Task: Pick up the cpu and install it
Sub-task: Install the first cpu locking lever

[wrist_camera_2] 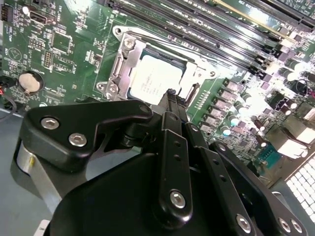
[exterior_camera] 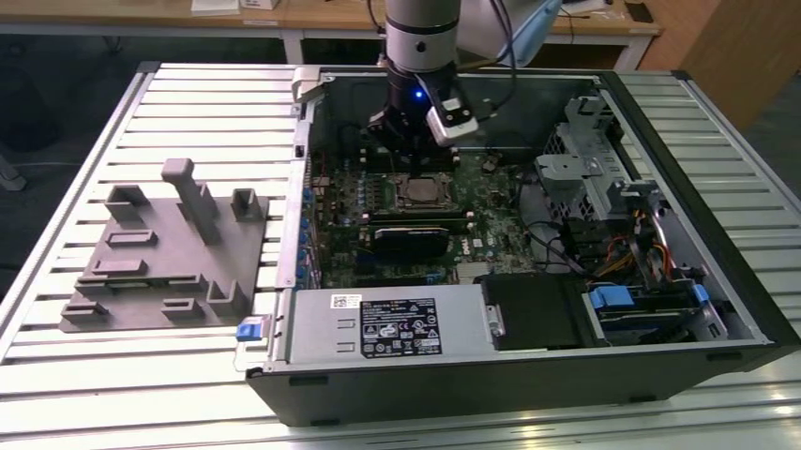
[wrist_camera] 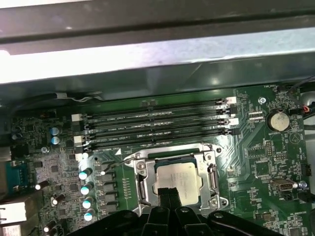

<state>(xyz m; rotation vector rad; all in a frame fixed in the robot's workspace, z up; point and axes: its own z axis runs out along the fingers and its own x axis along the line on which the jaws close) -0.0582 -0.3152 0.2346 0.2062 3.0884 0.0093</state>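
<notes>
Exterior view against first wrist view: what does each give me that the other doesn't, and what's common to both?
Exterior view: the gray fixture on the slatted table beside the computer case, the white-labelled power supply box at the case's near edge, and the arm standing over the open case.
First wrist view: the memory slots, the coin battery and a row of blue-topped capacitors, close up.
Both: the cpu lying in its socket, with the shut gripper just over it.

Silvery-white square metal cpu (wrist_camera: 184,178), grey steel socket frame (wrist_camera: 141,183), green printed motherboard (wrist_camera: 256,162), black memory slots (wrist_camera: 157,129), matte black gripper (wrist_camera: 170,191).
</notes>
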